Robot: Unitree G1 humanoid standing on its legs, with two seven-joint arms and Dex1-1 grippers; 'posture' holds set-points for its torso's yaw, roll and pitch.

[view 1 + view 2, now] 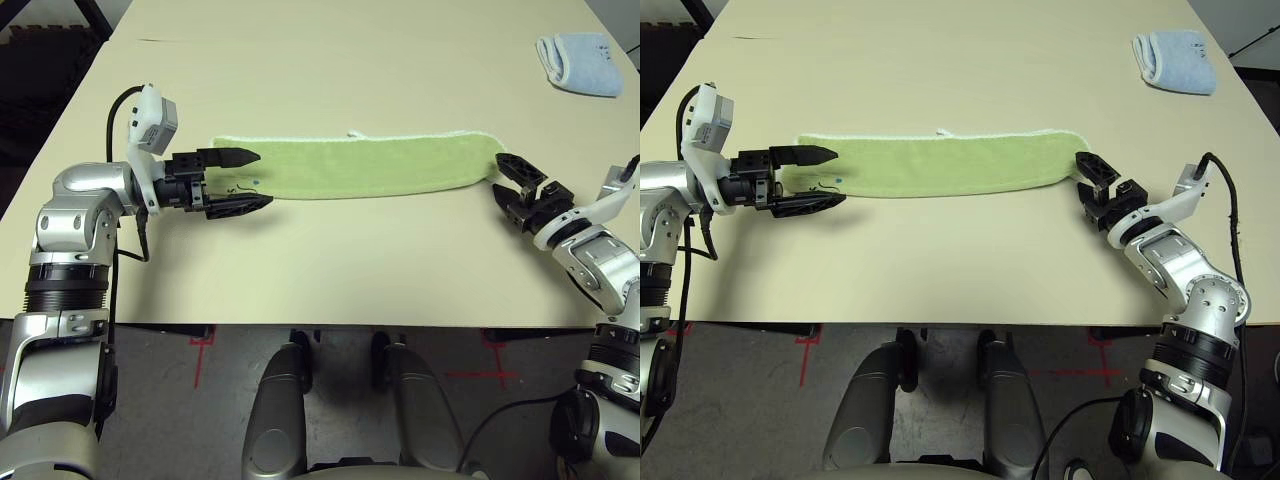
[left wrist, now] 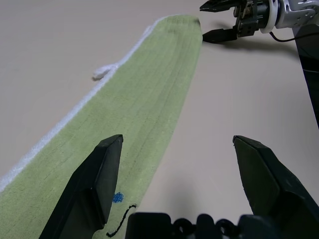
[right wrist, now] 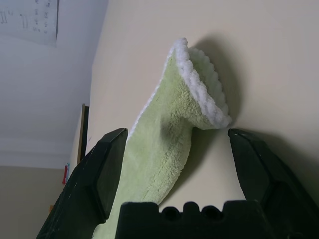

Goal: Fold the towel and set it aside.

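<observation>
Green towel point(image 1: 370, 165) flat, folded long — left hand point(image 1: 240, 180) and right hand point(image 1: 515, 178) wide open, empty, at its ends.

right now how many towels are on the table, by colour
green towel: 1
blue towel: 1
total: 2

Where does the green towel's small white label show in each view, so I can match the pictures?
Left eye: white label on the green towel's far edge, midway along.
Right eye: same spot.
Left wrist: label juts from the white edging.
Right wrist: no label visible.
Shared landmark: the towel's white stitched edging.
</observation>
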